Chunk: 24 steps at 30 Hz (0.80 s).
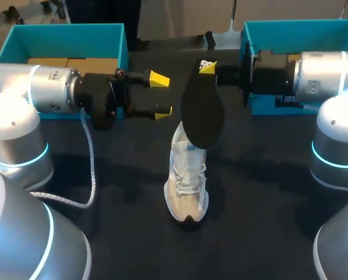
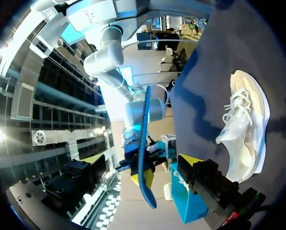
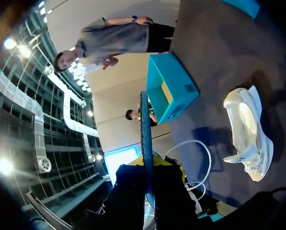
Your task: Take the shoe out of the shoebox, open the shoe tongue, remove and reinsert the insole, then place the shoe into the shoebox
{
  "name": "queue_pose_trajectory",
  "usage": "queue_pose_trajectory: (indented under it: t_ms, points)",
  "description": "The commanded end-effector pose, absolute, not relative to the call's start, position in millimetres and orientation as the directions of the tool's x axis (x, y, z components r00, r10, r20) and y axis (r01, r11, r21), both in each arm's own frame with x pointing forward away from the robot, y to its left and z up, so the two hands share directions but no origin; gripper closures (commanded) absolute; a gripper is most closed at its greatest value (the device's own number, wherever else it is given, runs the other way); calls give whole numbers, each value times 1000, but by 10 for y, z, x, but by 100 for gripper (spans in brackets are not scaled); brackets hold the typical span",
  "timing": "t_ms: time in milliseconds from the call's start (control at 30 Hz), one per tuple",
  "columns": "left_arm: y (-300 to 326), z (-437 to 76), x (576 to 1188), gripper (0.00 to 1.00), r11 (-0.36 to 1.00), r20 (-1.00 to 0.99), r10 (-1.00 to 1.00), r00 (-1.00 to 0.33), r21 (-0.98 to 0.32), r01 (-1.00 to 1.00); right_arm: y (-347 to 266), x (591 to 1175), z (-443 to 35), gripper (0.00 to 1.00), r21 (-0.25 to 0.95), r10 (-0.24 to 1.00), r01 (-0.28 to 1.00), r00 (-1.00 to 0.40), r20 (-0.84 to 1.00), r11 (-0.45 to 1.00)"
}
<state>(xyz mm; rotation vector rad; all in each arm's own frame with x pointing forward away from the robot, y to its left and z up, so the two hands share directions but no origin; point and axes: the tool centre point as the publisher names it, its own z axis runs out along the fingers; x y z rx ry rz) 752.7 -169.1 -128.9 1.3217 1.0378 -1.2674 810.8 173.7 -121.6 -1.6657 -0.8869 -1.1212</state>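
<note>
A white shoe (image 1: 186, 188) stands upright on the dark table (image 1: 261, 233), toe toward the front edge. Above its heel end hangs the black insole (image 1: 201, 114), held at its top by my right gripper (image 1: 208, 67), which is shut on it. Whether the insole's lower tip touches the shoe I cannot tell. My left gripper (image 1: 161, 95) is open just left of the insole, holding nothing. In the right wrist view the insole (image 3: 145, 129) shows edge-on between the fingers, with the shoe (image 3: 248, 127) off to one side. The left wrist view shows the insole (image 2: 144, 143) edge-on and the shoe (image 2: 245, 127).
A teal shoebox (image 1: 69, 36) with cardboard inside stands at the back left, and another teal box (image 1: 296, 32) at the back right. A white cable (image 1: 92, 175) trails from my left arm across the table's left side.
</note>
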Motion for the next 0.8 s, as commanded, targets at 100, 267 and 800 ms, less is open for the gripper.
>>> queue_pose_trajectory:
  t_ms: [100,267,800]
  points:
    - [-1846,-1300,7531,0,-142,-993,-72,89,99,985,1991,8202,-1260,100,-297,80,900,337,938,-318]
    - [-1912,-1298,7553,17,-136,-992,-84,92,103,985,2063,8187,-1286,100,-304,86,899,346,934,-316]
    - [-1982,-1365,7538,97,-122,-992,-86,92,102,987,2122,8151,-1320,100,-328,71,890,367,927,-318]
